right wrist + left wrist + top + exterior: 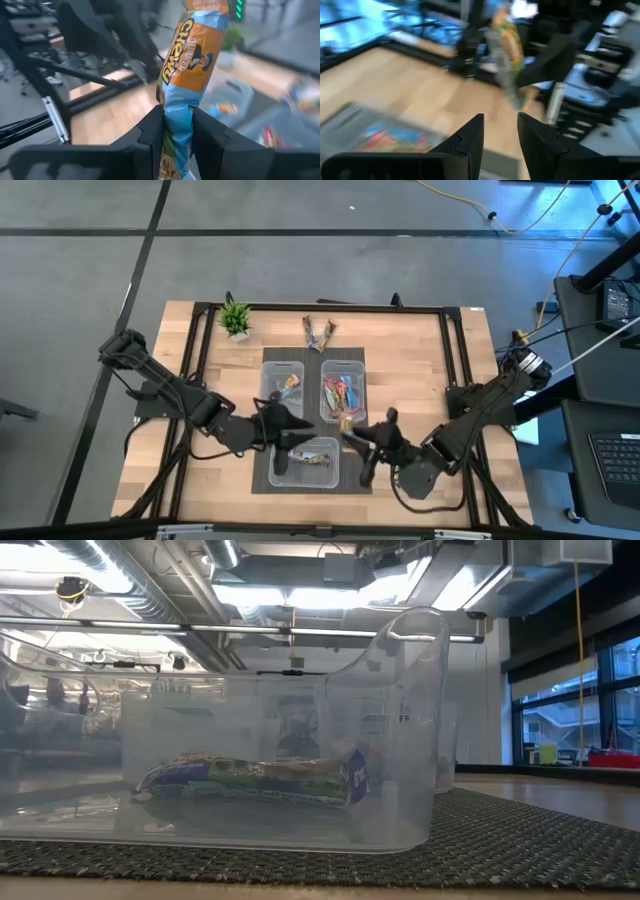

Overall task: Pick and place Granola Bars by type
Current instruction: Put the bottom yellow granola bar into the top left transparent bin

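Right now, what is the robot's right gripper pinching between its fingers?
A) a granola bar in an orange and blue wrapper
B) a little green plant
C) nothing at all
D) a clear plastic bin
A: in the right wrist view, the right gripper is shut on an orange and blue granola bar that stands up between its two dark fingers.

Left gripper (500,131) fingers slightly apart, nothing between them — wooden table (410,95) beyond. Orange-green granola bar (507,55) hangs upright ahead, held by the dark right arm (555,55). Red-wrapped bars (395,140) in a blurred bin.
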{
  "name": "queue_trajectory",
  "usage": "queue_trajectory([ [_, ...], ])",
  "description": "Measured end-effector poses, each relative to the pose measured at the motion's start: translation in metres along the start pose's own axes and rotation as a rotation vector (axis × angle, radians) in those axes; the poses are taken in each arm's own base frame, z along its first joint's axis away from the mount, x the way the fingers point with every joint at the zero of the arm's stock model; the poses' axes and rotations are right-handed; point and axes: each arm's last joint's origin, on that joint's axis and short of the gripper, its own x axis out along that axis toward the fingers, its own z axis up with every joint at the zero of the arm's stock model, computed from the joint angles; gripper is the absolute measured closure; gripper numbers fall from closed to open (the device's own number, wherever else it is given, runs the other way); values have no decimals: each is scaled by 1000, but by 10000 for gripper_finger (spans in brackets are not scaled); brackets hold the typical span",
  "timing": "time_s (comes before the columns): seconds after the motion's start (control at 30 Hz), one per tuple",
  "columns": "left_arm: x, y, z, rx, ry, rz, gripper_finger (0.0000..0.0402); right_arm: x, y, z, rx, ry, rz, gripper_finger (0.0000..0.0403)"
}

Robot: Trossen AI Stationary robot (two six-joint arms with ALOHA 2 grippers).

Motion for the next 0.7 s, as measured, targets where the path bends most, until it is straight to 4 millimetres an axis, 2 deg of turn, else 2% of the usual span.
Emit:
queue_trajectory([
  [0.13, 7, -6, 6, 10, -32, -129, 290, 6, 6, 12, -81, -38, 72, 311],
  [0.4, 14, -2, 15, -8, -71, -196, 290, 6, 12, 24, -172, -117, 114, 311],
  [0.7, 19, 2, 26, -4, -119, -266, 290, 17, 9, 29, -153, -97, 182, 311],
])
